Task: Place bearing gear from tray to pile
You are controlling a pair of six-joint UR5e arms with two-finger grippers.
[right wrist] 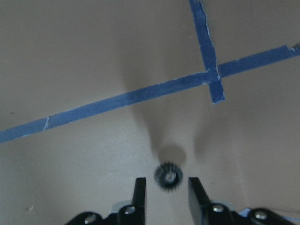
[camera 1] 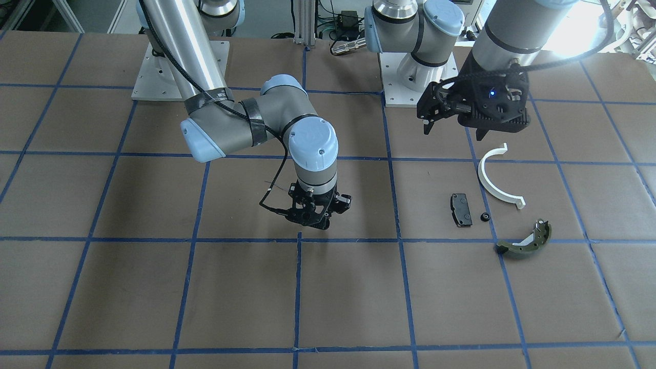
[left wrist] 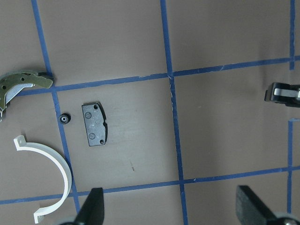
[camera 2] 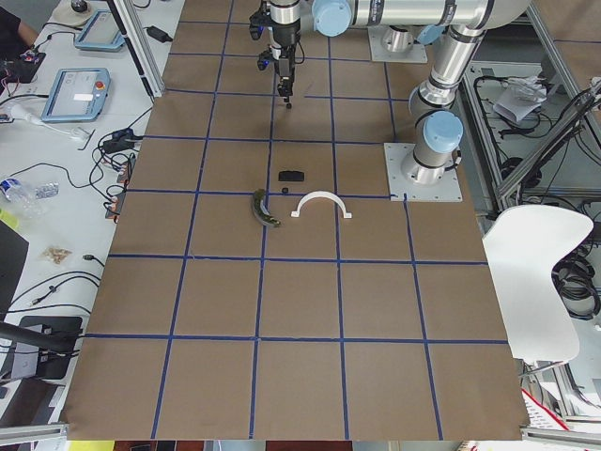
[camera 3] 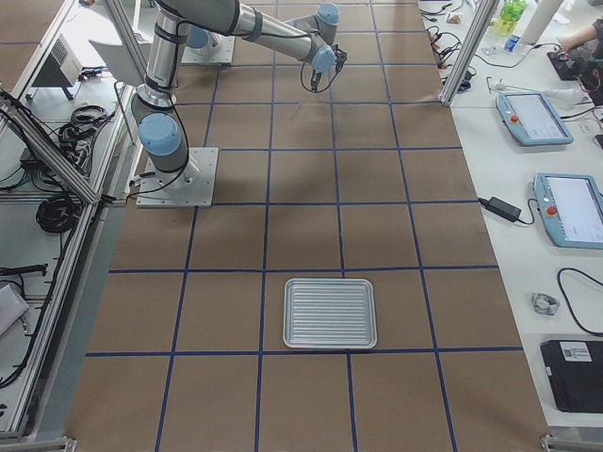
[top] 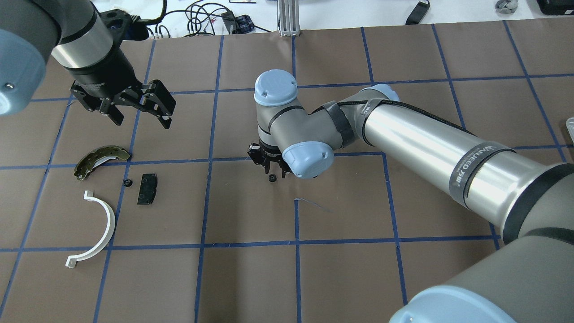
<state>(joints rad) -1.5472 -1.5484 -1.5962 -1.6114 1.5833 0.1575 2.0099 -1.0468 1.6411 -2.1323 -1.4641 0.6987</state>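
Observation:
A small black bearing gear (right wrist: 168, 177) sits between my right gripper's (right wrist: 168, 194) fingertips without touching them; the jaws stand apart. In the overhead view this gear (top: 271, 178) is just below the right gripper (top: 270, 168), near the table's middle. The pile lies on the robot's left: a white half-ring (top: 102, 226), a black pad (top: 147, 189), an olive brake shoe (top: 99, 157) and a second small gear (top: 127, 182). My left gripper (top: 141, 112) hovers open and empty above the pile, which also shows in its wrist view (left wrist: 94, 124).
A ribbed metal tray (camera 3: 330, 313) lies far off toward the robot's right end of the table, with nothing visible in it. Blue tape lines (top: 296, 224) grid the brown table. The arms' base plates (camera 1: 179, 72) stand at the robot's edge.

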